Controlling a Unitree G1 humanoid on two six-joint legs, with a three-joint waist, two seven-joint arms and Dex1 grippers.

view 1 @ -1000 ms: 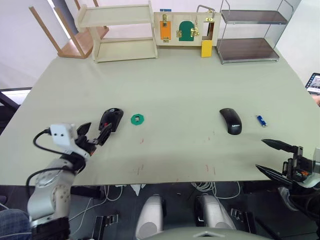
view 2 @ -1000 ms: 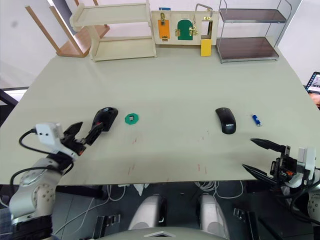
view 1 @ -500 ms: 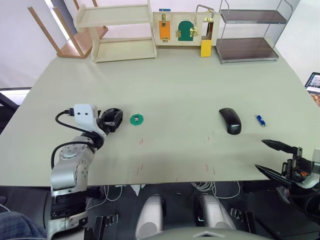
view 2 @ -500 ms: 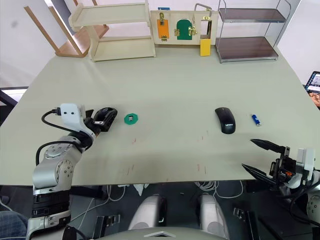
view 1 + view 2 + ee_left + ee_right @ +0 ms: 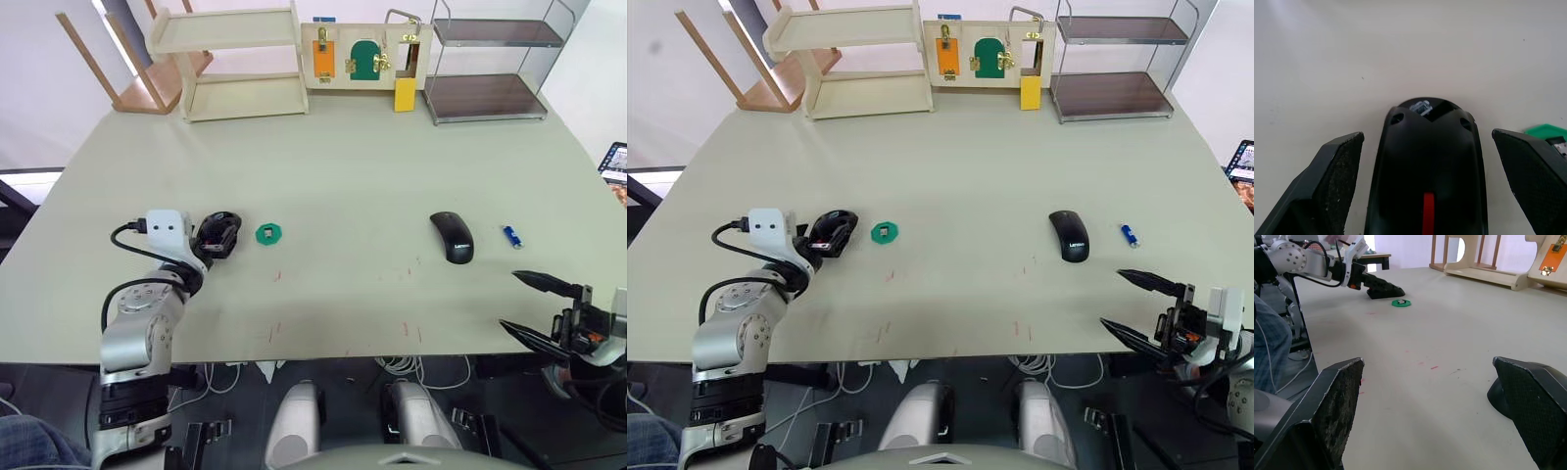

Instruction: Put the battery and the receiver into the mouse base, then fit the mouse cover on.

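On the pale table (image 5: 333, 176), our left gripper (image 5: 1427, 196), fingers spread, straddles the mouse base (image 5: 1426, 171), long axis toward twelve o'clock

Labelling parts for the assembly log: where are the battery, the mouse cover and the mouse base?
battery (image 5: 510, 235): left eye view, middle of the blue cylinder.
mouse cover (image 5: 452, 236): left eye view, top of the dome.
mouse base (image 5: 1426, 171): left wrist view, hollow inside.

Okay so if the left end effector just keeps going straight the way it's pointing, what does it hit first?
The mouse base. It already lies between the open fingers of the left end effector, so going on would most likely bring the palm against its near end. Beyond it is bare table; the green disc sits off to one side.
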